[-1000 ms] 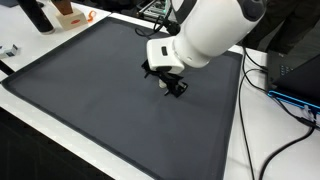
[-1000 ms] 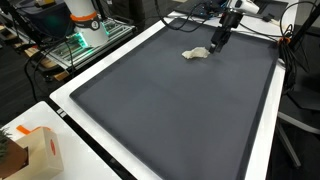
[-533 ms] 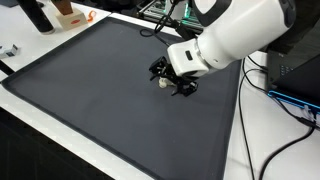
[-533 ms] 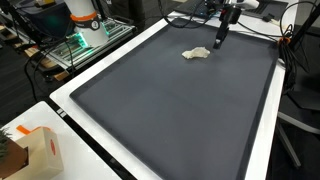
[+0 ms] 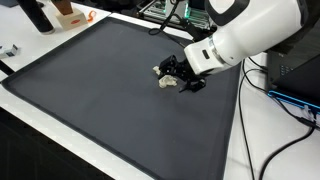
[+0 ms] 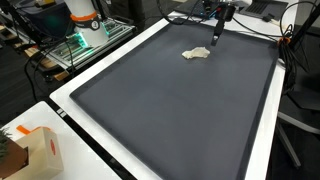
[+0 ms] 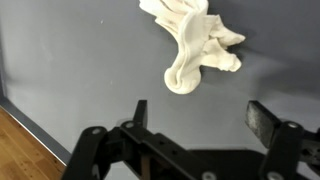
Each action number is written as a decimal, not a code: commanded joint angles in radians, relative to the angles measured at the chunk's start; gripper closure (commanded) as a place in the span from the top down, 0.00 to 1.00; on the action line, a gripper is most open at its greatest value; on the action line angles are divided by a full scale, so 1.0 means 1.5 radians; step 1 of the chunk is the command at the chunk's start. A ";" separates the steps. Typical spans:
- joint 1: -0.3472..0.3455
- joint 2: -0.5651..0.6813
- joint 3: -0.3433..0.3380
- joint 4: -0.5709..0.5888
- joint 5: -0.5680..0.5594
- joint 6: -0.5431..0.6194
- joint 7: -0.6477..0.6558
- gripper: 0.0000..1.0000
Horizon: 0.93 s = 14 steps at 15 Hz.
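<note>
jaws spread wide and empty, low over the mat, close to a small crumpled white cloth (image 7: 195,45) but not touching it, cloth lying near the far edge of a big dark grey mat (image 6: 170,110), white counter (image 6: 263,150) all around, cardboard box (image 6: 40,152) far off at a corner

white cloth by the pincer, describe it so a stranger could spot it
Find the big dark grey mat covering the white table. Near one end, beside the open pincer, lies a small crumpled white cloth. Soft, pale and wrinkled, unlike the black pincer and flat mat around it.
</note>
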 commanded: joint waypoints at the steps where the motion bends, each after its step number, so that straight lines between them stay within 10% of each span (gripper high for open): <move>1: 0.001 -0.055 0.009 -0.082 -0.032 0.039 0.004 1.00; 14: -0.027 -0.178 0.044 -0.249 -0.047 0.135 -0.002 1.00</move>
